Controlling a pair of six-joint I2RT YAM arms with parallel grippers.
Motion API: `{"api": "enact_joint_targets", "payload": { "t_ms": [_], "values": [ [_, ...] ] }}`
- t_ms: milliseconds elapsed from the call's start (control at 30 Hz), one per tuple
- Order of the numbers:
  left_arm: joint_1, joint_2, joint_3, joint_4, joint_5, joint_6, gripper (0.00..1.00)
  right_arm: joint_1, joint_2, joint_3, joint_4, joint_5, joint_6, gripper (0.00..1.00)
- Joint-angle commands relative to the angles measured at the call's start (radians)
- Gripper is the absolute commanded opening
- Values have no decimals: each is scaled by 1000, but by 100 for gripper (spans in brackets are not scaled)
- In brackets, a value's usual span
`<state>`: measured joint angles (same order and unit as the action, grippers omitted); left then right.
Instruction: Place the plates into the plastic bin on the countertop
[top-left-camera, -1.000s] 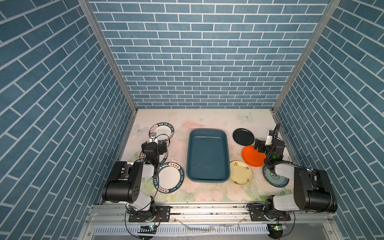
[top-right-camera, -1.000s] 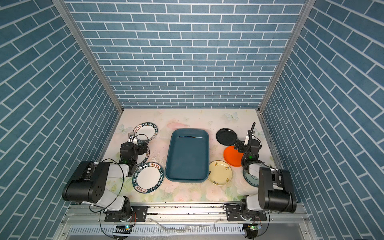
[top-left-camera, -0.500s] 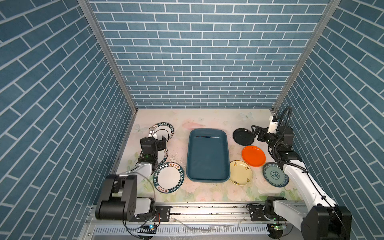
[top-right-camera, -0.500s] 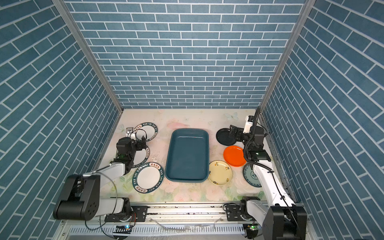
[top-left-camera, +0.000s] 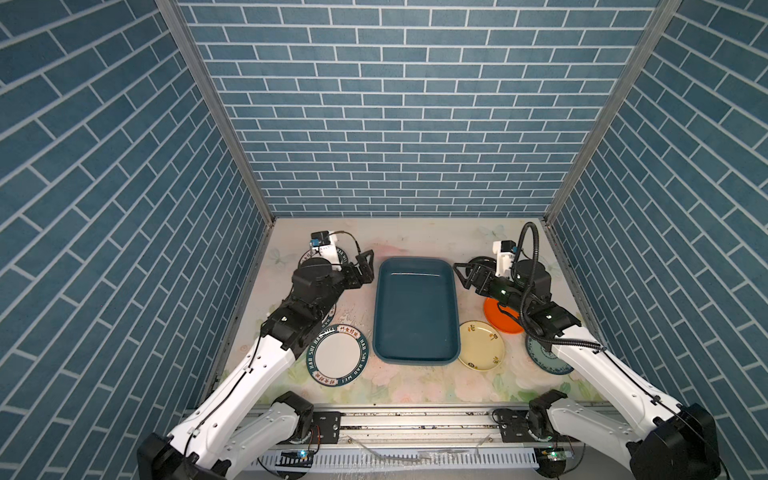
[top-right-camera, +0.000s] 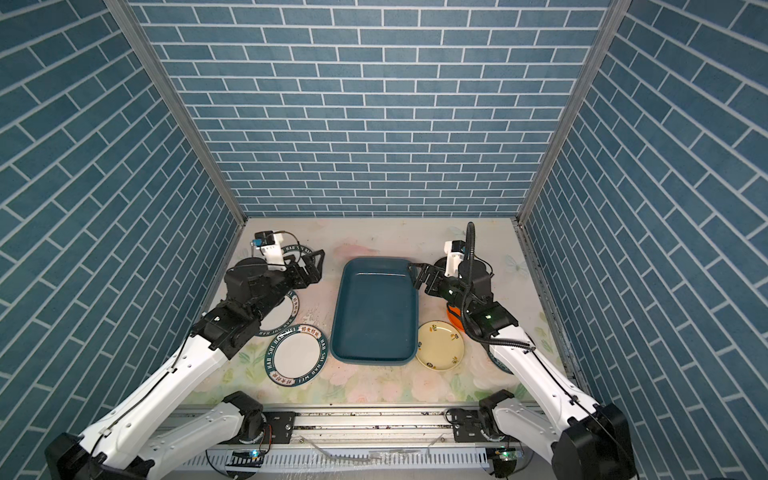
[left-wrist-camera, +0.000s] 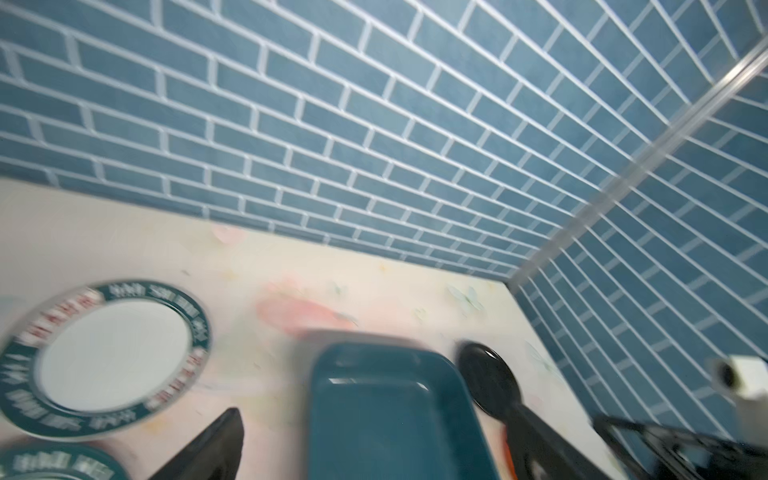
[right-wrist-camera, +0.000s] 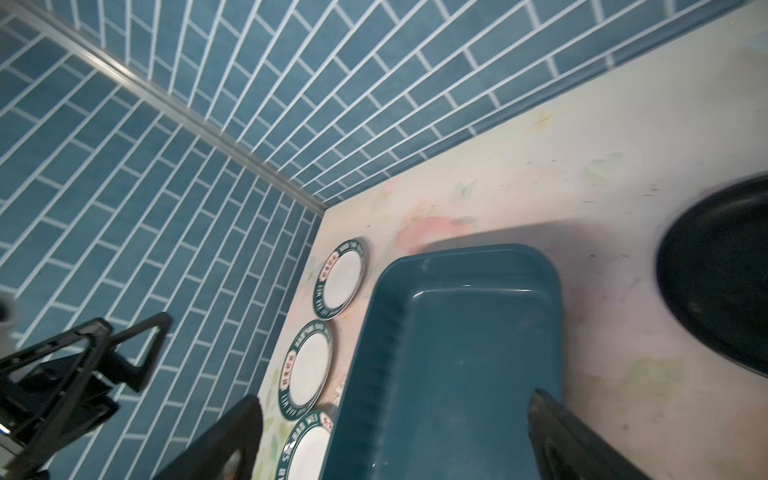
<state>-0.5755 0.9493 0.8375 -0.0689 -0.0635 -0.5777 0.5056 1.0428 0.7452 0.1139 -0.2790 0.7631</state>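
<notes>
The dark teal plastic bin (top-left-camera: 415, 316) lies empty mid-countertop (top-left-camera: 415, 241). Left of it lie three white green-rimmed plates (right-wrist-camera: 340, 278) (right-wrist-camera: 309, 361) (top-left-camera: 337, 355). Right of it are the black plate (right-wrist-camera: 723, 270), the orange plate (top-left-camera: 498, 320), the cream plate (top-left-camera: 481, 351) and the blue-patterned plate (top-left-camera: 540, 359), all but the cream one partly under the right arm. My left gripper (top-left-camera: 365, 266) hovers open beside the bin's far left corner. My right gripper (top-left-camera: 461, 275) hovers open at its far right corner, over the black plate. Neither holds anything.
Blue brick walls close the countertop on three sides, with metal corner posts (top-left-camera: 232, 137) at the back. The rail (top-left-camera: 415, 419) with both arm bases runs along the front edge. Bare countertop lies behind the bin.
Both arms have unfolded from near the front edge and reached toward the back. The left gripper has swung right and the right gripper left, toward the bin's far corners. No plate has moved.
</notes>
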Motion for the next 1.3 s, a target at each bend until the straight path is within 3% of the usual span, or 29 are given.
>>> {"api": "enact_joint_targets", "payload": {
  "t_ms": [0, 67, 200, 300, 400, 500, 600, 667, 733, 833, 900, 1033, 1267],
  "values": [
    [-149, 23, -59, 46, -35, -219, 100, 45, 16, 12, 187, -44, 37, 99],
    [-218, 45, -40, 42, -72, -182, 100, 42, 20, -8, 209, -35, 81, 99],
    [-254, 62, -28, 46, -85, -164, 100, 42, -41, 44, -163, 232, 166, 99],
    [-238, 52, -43, -2, -104, -218, 100, 42, -79, -8, -91, 249, 160, 99],
    [-236, 26, -87, 90, -96, -182, 100, 42, -47, 50, -215, 317, 148, 99],
    [-221, 23, -74, 29, -166, -179, 100, 41, 34, 111, -305, 315, 112, 99],
    [-183, 36, -46, -8, -120, -144, 100, 40, 139, 215, -416, 310, 38, 98],
    [-171, 52, -22, -31, -99, -119, 100, 40, 188, 276, -513, 387, 19, 97],
    [-168, 71, -2, -45, -86, -87, 100, 34, 210, 298, -533, 441, -8, 98],
    [-150, 90, 51, -138, -129, -36, 100, 12, 239, 317, -482, 403, -37, 98],
    [-87, 92, 74, -209, -146, -42, 100, 1, 270, 331, -445, 365, -48, 98],
    [145, 127, 75, -221, 53, -109, 100, -7, 349, 367, -362, 293, -59, 98],
    [412, 262, 119, -252, 239, -97, 100, -7, 496, 468, -251, 127, -67, 98]
  ]
}}
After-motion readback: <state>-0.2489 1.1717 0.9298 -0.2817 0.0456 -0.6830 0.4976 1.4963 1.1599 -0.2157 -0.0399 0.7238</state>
